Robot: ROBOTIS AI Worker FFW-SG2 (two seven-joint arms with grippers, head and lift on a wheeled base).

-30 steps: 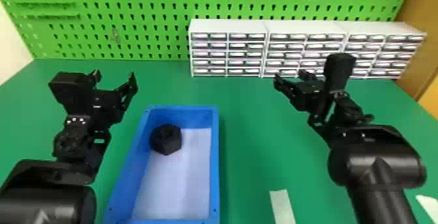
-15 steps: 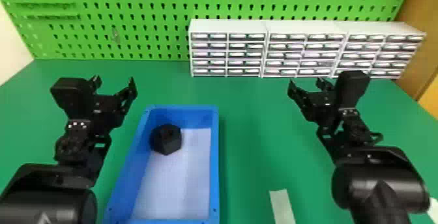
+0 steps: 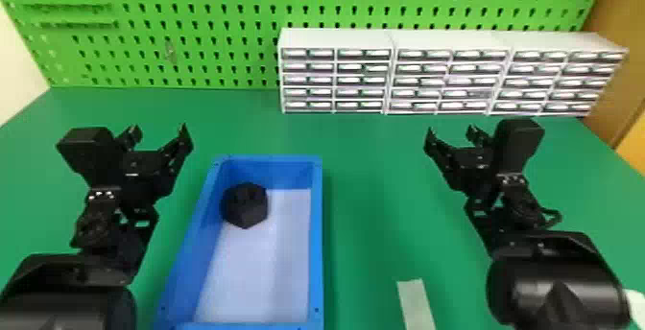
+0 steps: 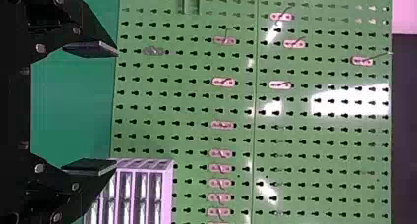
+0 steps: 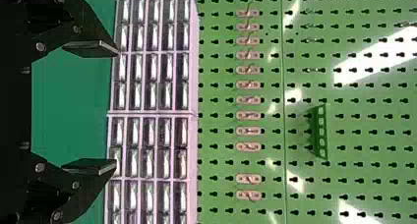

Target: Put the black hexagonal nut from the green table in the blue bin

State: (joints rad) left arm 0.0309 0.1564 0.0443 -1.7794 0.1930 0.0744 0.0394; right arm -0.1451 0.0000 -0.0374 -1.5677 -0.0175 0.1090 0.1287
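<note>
We judge the placing done and nothing left to move, since the black hexagonal nut (image 3: 244, 205) lies inside the blue rectangular bin (image 3: 316, 238), and our black left gripper (image 3: 160, 130) and black right gripper (image 3: 451, 131) are empty, fingers spread.

In the head view, my right tool (image 3: 451, 132) has shifted to the right and lower, so its black block (image 3: 518, 144) no longer overlaps the white drawers (image 3: 393, 39). My left tool (image 3: 159, 130) sits lower too, slightly farther left.
</note>
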